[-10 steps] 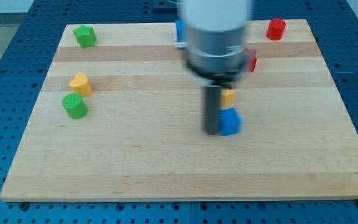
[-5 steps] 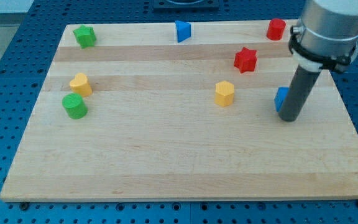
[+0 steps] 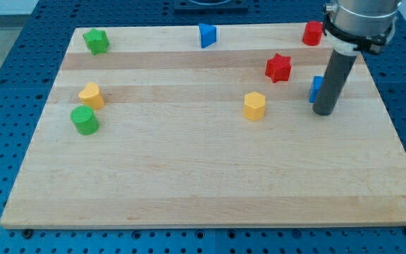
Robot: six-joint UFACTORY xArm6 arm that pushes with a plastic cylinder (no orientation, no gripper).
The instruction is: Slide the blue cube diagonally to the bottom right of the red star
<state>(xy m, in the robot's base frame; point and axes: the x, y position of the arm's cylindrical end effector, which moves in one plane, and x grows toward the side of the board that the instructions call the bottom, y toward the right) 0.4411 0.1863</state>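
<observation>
Blue cube (image 3: 316, 88) sits just right of the red star (image 3: 278, 67) and slightly below it, mostly hidden behind my rod. My tip (image 3: 323, 112) rests on the board (image 3: 189, 176) at the cube's lower right edge, touching it or nearly so; I cannot tell which. No jaws on this rig, just the bare rod, so nothing is grasped or released.

Judging by placement, the cube looks roughly at the star's bottom right, though more beside it than below, so the diagonal may be shallow.

Other blocks, relative to the star: yellow block (image 3: 254, 106) below and left; red cylinder (image 3: 313, 32) above and right; blue wedge (image 3: 207, 34) above and left; green star (image 3: 96, 41), yellow heart (image 3: 90, 95) and green cylinder (image 3: 84, 120) all far left.

Risks: my tip sits on the cube's lower right, so any further push up or left would drive the cube level with the star or into it, ruining the diagonal. An off-centre contact could spin the cube off my tip. The board's right edge is near; an overshoot rightward could take the cube off.
</observation>
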